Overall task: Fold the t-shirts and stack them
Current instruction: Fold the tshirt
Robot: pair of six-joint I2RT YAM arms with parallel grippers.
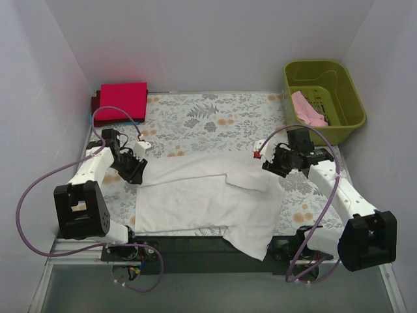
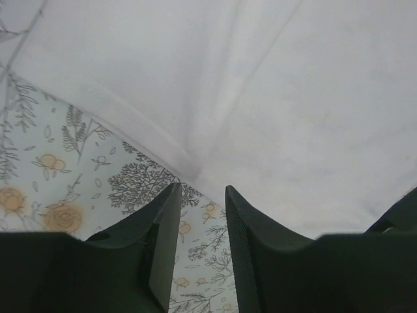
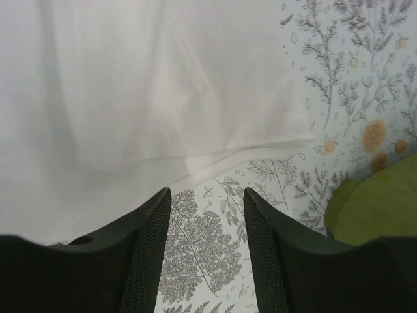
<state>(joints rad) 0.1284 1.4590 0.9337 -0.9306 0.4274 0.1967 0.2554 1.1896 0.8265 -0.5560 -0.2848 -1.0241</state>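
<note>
The white t-shirt (image 1: pixel 205 195) lies partly folded across the middle of the floral cloth, one part hanging over the near edge. My left gripper (image 1: pixel 138 171) is open and empty at the shirt's far-left corner; in the left wrist view its hem (image 2: pixel 130 117) lies just ahead of the open gripper (image 2: pixel 202 192). My right gripper (image 1: pixel 268 163) is open and empty at the shirt's far-right edge; the right wrist view shows the hem (image 3: pixel 221 156) ahead of that gripper (image 3: pixel 205 195). The red t-shirt (image 1: pixel 122 101) lies folded at the back left. The pink t-shirt (image 1: pixel 307 108) lies in the basket.
The olive-green plastic basket (image 1: pixel 352 107) stands at the back right, close behind my right arm; its rim shows in the right wrist view (image 3: pixel 378 208). The floral tablecloth (image 1: pixel 208 120) covers the table. White walls close in on three sides.
</note>
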